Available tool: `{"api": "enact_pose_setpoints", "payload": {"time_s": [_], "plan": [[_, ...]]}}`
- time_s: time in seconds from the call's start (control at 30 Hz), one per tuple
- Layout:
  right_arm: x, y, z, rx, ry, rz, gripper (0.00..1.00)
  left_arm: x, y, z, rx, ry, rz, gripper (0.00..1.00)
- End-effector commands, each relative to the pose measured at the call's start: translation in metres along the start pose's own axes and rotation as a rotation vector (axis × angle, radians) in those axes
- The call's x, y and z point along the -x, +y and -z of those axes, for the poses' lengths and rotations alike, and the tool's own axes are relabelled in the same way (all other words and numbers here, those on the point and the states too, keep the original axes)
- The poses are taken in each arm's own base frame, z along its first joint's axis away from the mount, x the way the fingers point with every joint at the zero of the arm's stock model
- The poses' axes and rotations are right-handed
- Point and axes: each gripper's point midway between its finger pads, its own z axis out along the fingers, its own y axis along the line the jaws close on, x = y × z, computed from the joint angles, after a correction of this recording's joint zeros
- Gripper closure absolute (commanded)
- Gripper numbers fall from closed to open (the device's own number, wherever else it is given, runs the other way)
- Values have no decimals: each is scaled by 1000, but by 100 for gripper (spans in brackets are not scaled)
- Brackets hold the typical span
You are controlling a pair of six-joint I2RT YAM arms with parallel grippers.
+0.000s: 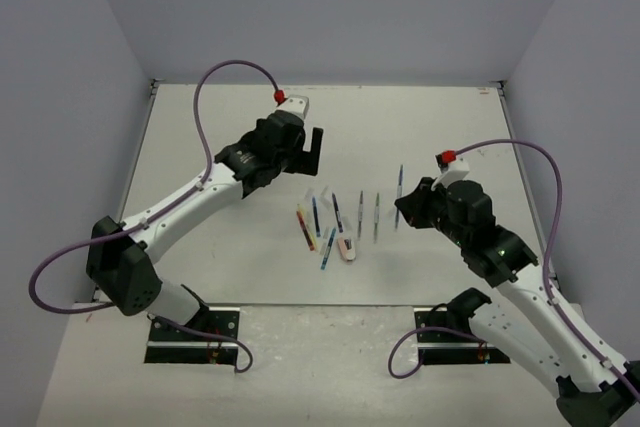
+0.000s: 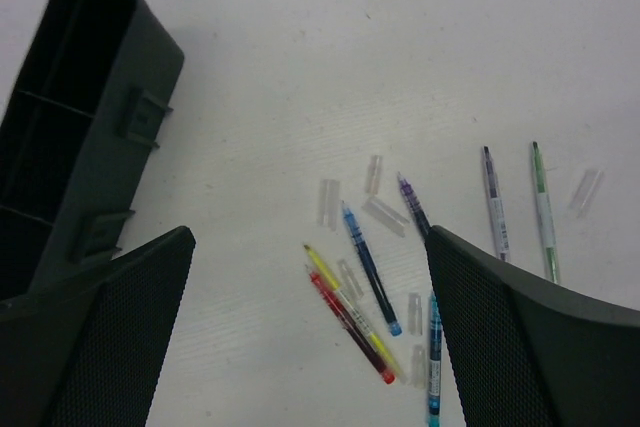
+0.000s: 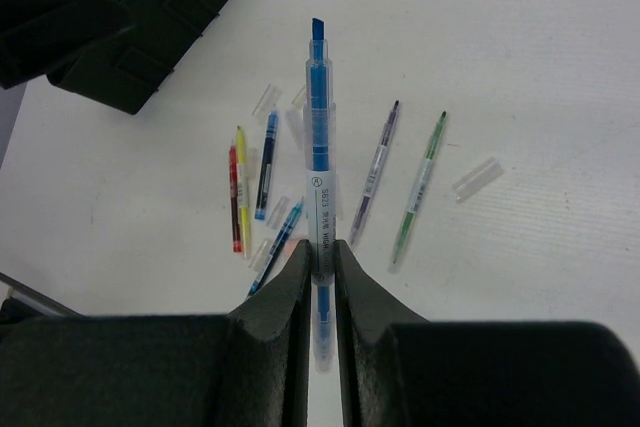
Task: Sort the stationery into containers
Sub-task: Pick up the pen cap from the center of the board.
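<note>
Top view first: your right gripper is clamped on a blue highlighter, well to the right of the organiser tray. The loose pens lie on the desk between the two. Your left gripper is held well above the desk, clear of the tray.

Left wrist: jaws spread wide with nothing between them. The tray is beyond the left finger, dividers showing. I can't tell whether it's lying flat or tipped on its side.

Right wrist: the jaws pinch the highlighter somewhat behind its middle, so most of the barrel sticks out ahead, pointing well to the right of the tray.

What I'd watch, and this is a guess:
- That long overhang is a lever. Clip the tray wall with the tip and the highlighter probably swivels in the grip or pops out.
- Nothing is pinning the tray, so a nudge may just shove it away.
- The clear caps near the pens roll easily.
</note>
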Motion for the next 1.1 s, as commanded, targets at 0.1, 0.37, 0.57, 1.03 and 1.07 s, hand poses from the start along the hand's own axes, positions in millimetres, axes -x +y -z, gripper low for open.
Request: {"api": "enact_pose_setpoints", "payload": {"time_s": [0.1,0.37,0.57,1.03,1.07], "plan": [[6,-5,3,-30,-29,-17,100,7,23,6,120,-52,7,0],[2,-6,-2,-45,-6,-43,100,-1,-45,-35,-174,44,-62,0],[-1,-15,-7,-104,10,-87,100,-24,-57,-78,-184,128,-112,0],[-20,-6,-13,-48,104,-87,100,-74,-49,-121,-122,265,-179,39],[-20,-6,-12,-47,100,-91,100,-77,-50,-123,-126,277,-185,42]]}}
